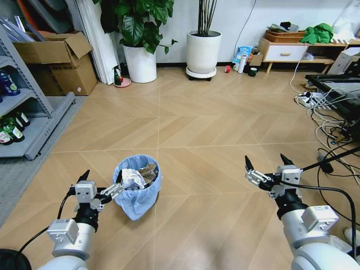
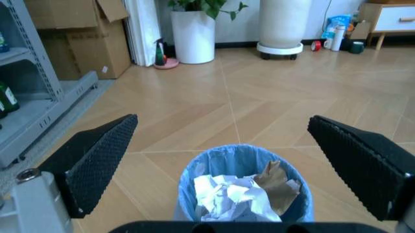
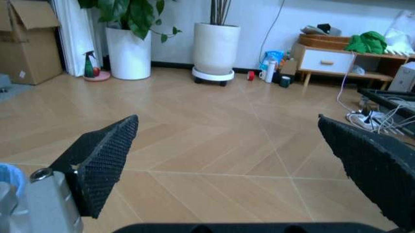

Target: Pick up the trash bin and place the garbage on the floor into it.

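With white paper wads (image 1: 131,178) already inside, the small round bin with its blue bag (image 1: 137,187) sits lower left on the floor, left claw (image 1: 102,190) apart beside it, right claw (image 1: 265,167) apart; I judge closing on the rim comes next.

Bin on the floor between two hands

The left hand (image 1: 102,185) flanks the bin (image 1: 137,187), which holds paper (image 1: 132,178); the right hand (image 1: 267,164) hangs spread, well apart.

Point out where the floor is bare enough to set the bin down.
Bare wood runs between the trash bin and right pincer, and on toward the plant pots. Crowded: cables at right, shelf at left.
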Available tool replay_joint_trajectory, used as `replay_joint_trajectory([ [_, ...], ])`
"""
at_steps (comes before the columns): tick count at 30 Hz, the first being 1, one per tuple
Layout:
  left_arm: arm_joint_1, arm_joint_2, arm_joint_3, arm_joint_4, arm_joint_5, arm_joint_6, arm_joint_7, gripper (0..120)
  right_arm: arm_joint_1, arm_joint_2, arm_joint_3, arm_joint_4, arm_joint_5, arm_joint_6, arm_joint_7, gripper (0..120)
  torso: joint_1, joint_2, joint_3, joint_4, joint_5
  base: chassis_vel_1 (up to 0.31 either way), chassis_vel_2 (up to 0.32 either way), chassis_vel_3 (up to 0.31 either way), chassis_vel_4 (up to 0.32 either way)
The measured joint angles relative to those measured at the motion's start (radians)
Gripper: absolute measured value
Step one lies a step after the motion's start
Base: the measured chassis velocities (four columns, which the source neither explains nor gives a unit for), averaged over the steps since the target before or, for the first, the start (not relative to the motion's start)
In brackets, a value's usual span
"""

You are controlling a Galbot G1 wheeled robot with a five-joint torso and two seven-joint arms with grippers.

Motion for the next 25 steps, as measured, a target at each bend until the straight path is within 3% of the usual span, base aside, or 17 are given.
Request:
replay_joint_trajectory([
  [25,-0.001,0.001,0.000,0.003,-0.002,0.000,0.000,100,0.000,0.000,0.002,-0.002,0.001,0.001,-0.001,100,0.000,0.000,0.000,0.0000,0.0000,0.000,0.000,0.000,0.000],
])
